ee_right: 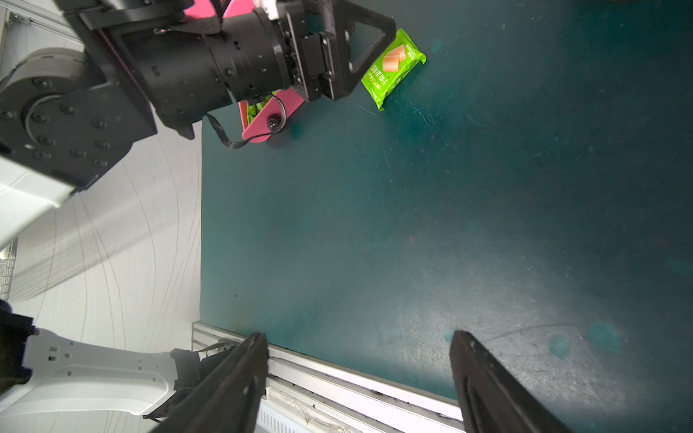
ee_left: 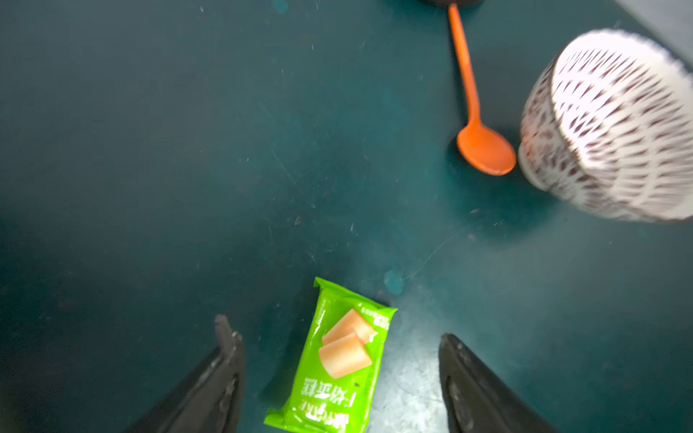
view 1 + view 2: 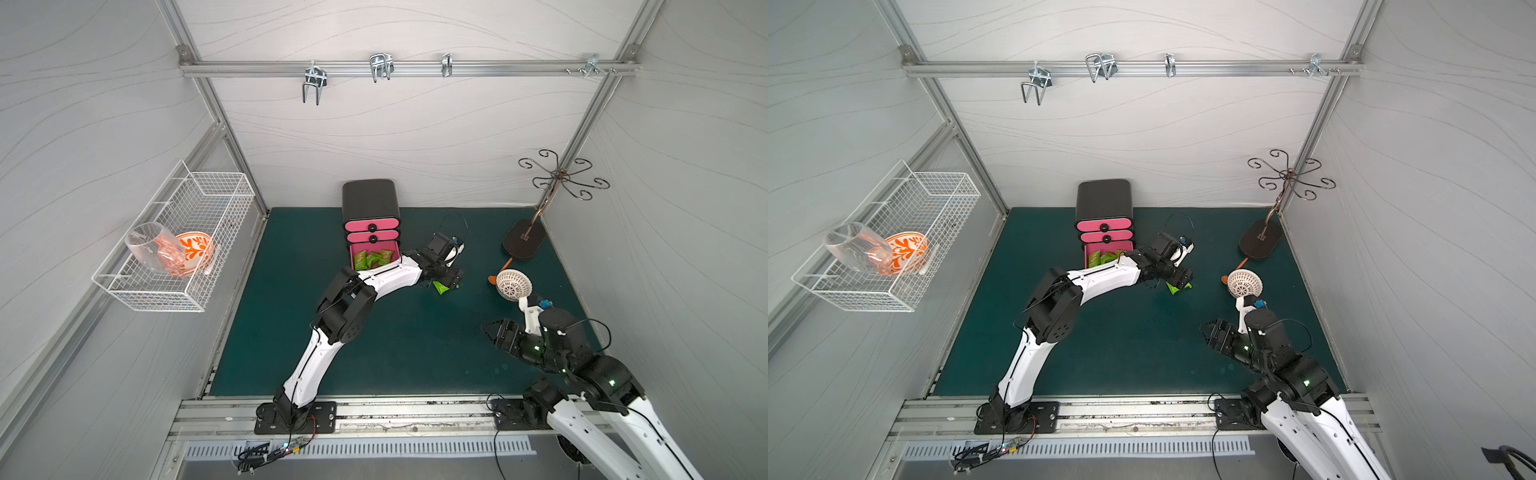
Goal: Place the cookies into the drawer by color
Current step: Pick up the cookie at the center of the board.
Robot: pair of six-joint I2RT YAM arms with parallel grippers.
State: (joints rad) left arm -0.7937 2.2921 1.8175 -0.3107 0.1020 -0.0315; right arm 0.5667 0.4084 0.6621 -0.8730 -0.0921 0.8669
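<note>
Well, my left arm (image 3: 388, 277) covers the near edge of the open bottom drawer (image 3: 354, 254). Roughly four green cookies (image 3: 371, 259) inside, one more cookie (image 2: 337, 360) between my left tool (image 2: 334, 328), jaws apart. Right tool (image 1: 360, 335) apart, empty.

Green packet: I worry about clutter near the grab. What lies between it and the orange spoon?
Nothing but bare mat between the green packet and the orange spoon; the left wrist view shows it.

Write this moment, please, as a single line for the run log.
left gripper: open, straddling loose green cookie on mat | right gripper: open, empty | bottom drawer: open, stored green cookies inside
</note>
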